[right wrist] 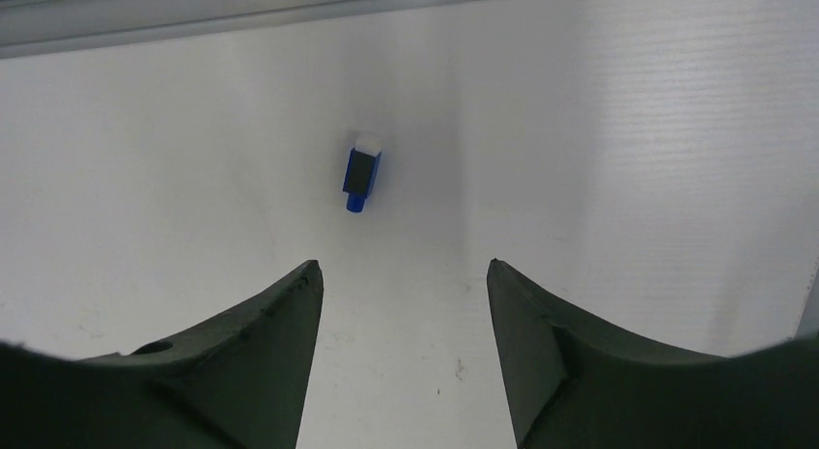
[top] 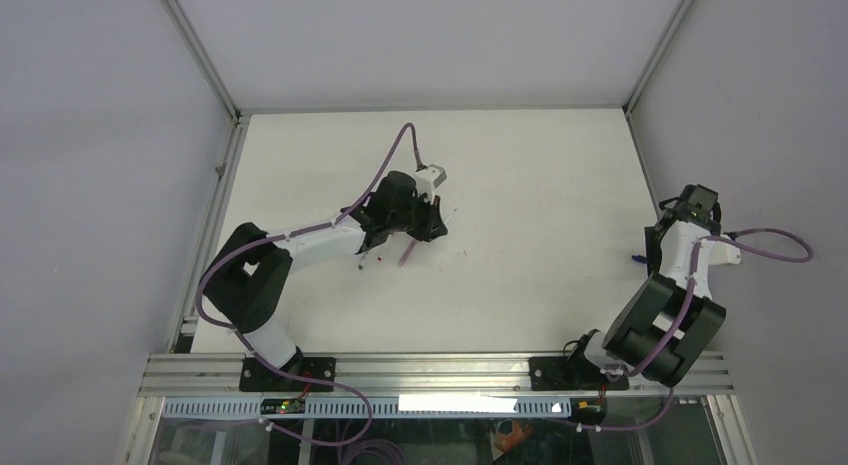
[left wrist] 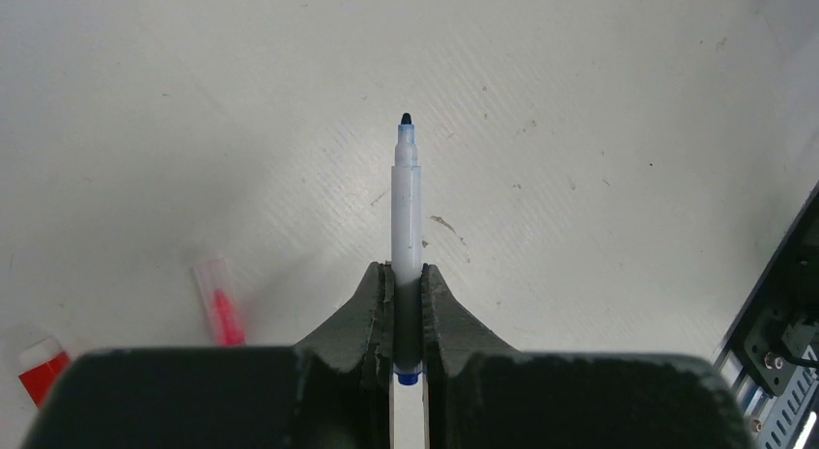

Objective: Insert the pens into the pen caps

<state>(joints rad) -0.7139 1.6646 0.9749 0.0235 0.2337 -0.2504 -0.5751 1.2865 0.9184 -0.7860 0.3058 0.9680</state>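
Observation:
My left gripper (left wrist: 407, 275) is shut on a white pen with a blue tip (left wrist: 407, 203), which sticks straight out ahead of the jaws above the table. In the top view this gripper (top: 432, 225) is left of the table's middle. A pink-tipped pen end (left wrist: 220, 304) and a red-and-white piece (left wrist: 41, 367) lie on the table to its left. My right gripper (right wrist: 401, 267) is open and empty, with a small dark blue pen cap (right wrist: 361, 174) lying on the table ahead of it. The cap (top: 638, 255) lies beside the right gripper (top: 662, 230) near the right edge.
A magenta pen (top: 408, 250) and another thin pen (top: 365, 260) lie just below the left gripper. The metal frame rail (right wrist: 290, 10) runs close beyond the blue cap. White walls enclose the table (top: 540, 185).

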